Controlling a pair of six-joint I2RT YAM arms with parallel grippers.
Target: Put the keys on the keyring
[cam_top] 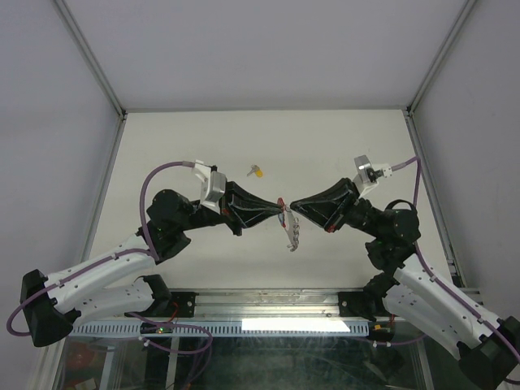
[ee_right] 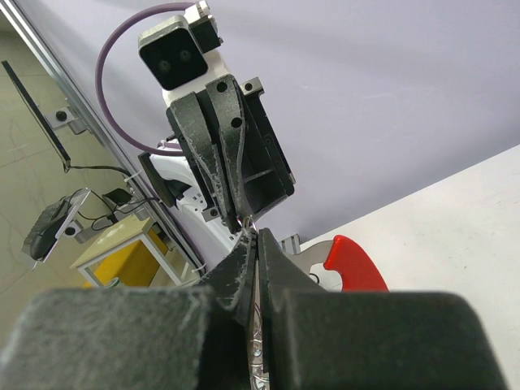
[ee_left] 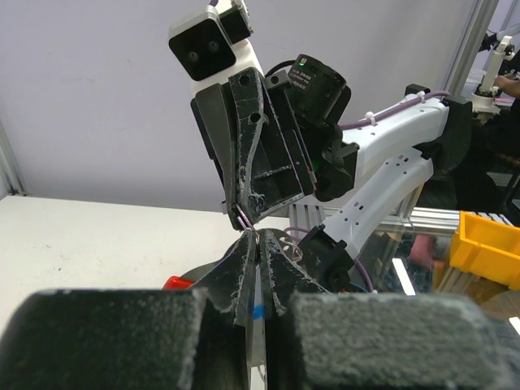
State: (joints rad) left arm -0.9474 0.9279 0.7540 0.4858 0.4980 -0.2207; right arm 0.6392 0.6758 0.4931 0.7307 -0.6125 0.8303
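The left tool [ee_left: 257, 248] has its fingers pressed together, and a sliver of blue shows between them, by the look of it the head of the blue key [ee_left: 257, 311]. Tip to tip against it comes the right tool [ee_right: 253, 244], also closed tight, pinching a thin wire loop of the keyring [cam_top: 291, 230]. The keyring is up off the worktop [cam_top: 203, 146], right where the two tools meet. Its silvery ring and chain dangle just below the tips, and its red tab [ee_right: 353, 264] sticks out beside the right tool's fingers. Beyond the keyring, further from the arm bases and a touch to the left, the yellow key [cam_top: 257, 171] lies alone on the worktop, well apart from both tools. Far past the keyring, off the worktop, the left wrist view catches a yellow bin [ee_left: 487, 244]; I cannot tell what is in it.
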